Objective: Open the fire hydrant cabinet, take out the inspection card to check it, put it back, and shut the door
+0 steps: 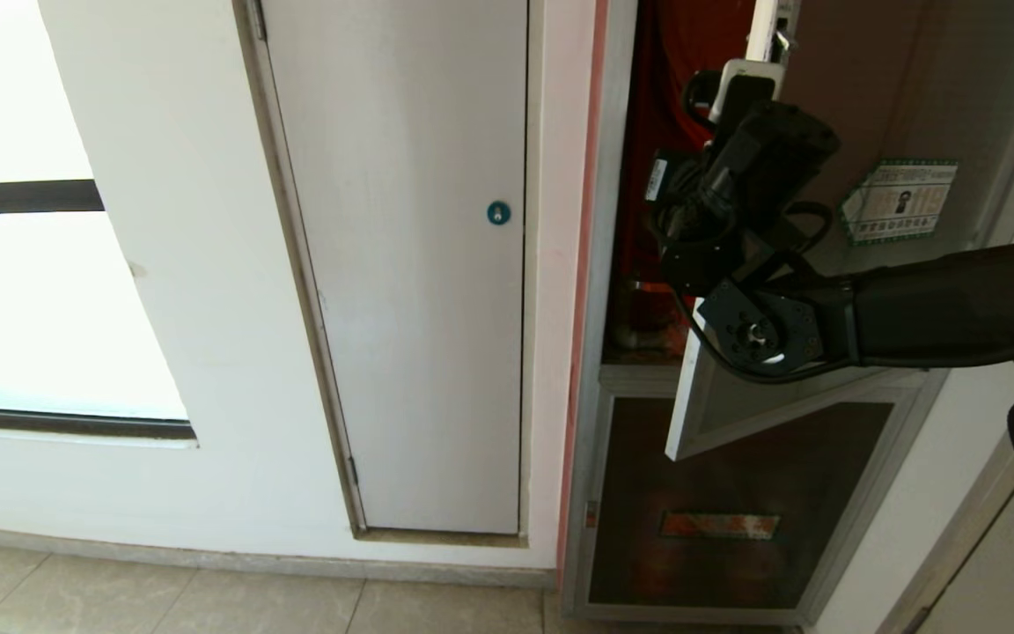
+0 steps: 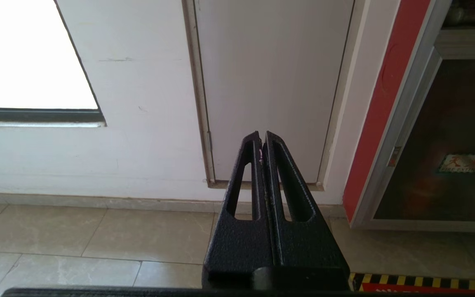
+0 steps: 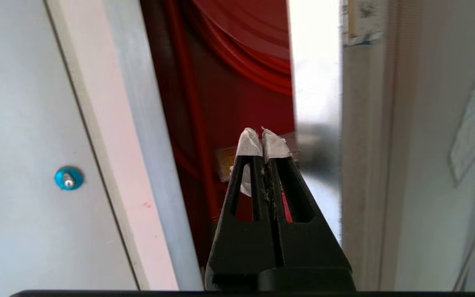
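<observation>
The fire hydrant cabinet [image 1: 599,264] stands at the right with its red edge strip beside the silver frame. Its door [image 1: 912,106], dark glass with a green-bordered sticker [image 1: 899,201], is swung partly outward. In the gap I see the red hose [image 3: 241,49]. My right arm [image 1: 762,158] reaches in from the right in front of the door's free edge [image 3: 361,165]. The right gripper [image 3: 262,138] is shut and empty, its taped tips pointing into the gap. The left gripper [image 2: 261,138] is shut, parked low, facing the wall. The inspection card is out of view.
A plain white door [image 1: 419,264] with a round blue lock [image 1: 498,212] is left of the cabinet. Below the open door sits a smaller dark panel with an orange label plate [image 1: 718,526]. A bright window [image 1: 14,291] is far left. Tiled floor [image 2: 97,235] runs along the wall.
</observation>
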Motion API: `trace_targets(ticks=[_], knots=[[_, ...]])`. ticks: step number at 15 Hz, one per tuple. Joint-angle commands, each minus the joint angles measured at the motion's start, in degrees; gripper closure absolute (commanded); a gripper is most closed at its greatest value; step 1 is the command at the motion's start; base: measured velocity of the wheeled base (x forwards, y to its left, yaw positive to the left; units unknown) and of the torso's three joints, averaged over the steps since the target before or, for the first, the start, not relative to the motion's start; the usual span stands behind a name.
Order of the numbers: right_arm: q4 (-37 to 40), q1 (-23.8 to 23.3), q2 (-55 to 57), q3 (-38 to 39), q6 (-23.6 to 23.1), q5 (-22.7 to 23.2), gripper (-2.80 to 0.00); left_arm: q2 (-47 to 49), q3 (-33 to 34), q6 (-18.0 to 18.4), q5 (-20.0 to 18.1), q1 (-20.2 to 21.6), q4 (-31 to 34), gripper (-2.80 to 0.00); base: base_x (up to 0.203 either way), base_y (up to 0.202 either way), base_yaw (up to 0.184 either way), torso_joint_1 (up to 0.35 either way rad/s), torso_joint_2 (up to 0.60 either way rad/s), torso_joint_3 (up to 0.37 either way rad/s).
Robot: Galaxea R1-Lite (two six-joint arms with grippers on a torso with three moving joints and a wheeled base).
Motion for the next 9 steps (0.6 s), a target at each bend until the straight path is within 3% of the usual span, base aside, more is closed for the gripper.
trace_targets(ticks=[1, 9], knots=[[-0.3, 0.0, 0.4, -0.1, -0.2, 0.2, 0.00, 0.1, 0.0, 0.0, 0.0, 0.0, 0.0, 0.00, 0.000, 0.000, 0.000, 0.000, 0.00, 0.000], [-0.2, -1.0, -1.4, 1.4, -0.3, 0.0, 0.00, 0.1, 0.0, 0.0, 0.0, 0.0, 0.1, 0.00, 0.000, 0.000, 0.000, 0.000, 0.00, 0.000]])
